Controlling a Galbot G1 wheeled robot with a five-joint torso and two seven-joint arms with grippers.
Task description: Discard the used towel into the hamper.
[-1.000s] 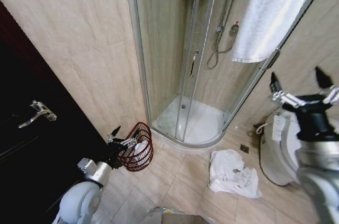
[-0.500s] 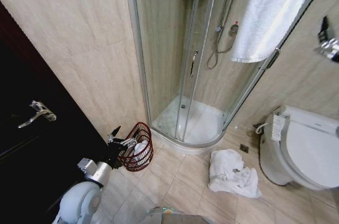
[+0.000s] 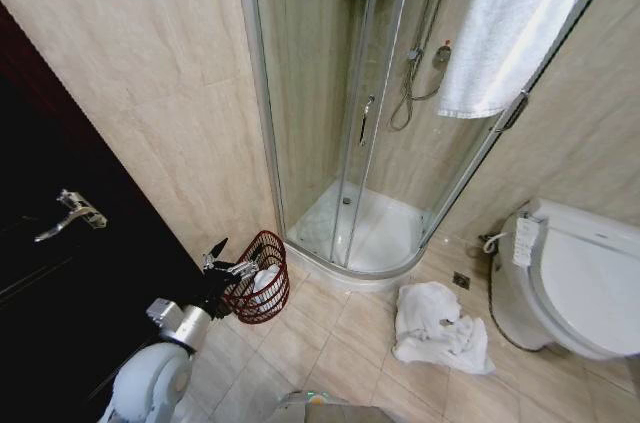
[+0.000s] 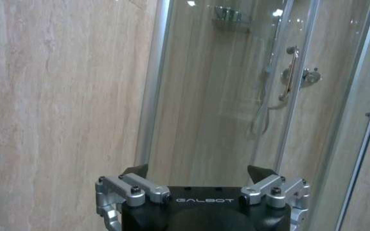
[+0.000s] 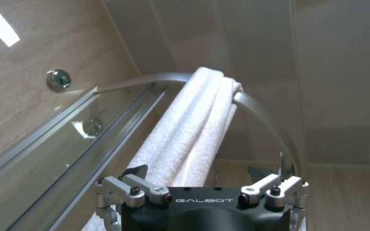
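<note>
The hamper [image 3: 258,278], a small reddish-brown wire basket with white cloth inside, stands on the floor by the shower's left corner. My left gripper [image 3: 232,258] hangs open just left of its rim, and my left gripper [image 4: 199,171] faces the shower glass in its wrist view. A white towel [image 3: 510,23] hangs folded over the shower's curved top rail. In the right wrist view my right gripper [image 5: 199,171] is open just short of that towel [image 5: 191,125], with nothing between its fingers. Another white towel [image 3: 437,326] lies crumpled on the floor tiles.
The glass shower cabin [image 3: 350,103] fills the corner, its white tray [image 3: 370,233] raised above the floor. A white toilet [image 3: 575,278] stands at the right. A dark door with a lever handle [image 3: 68,215] is at the left. Open floor tiles lie between hamper and crumpled towel.
My right arm has risen from beside the toilet, up along the right edge and out of the head view. The left arm, hamper and both towels have not moved.
</note>
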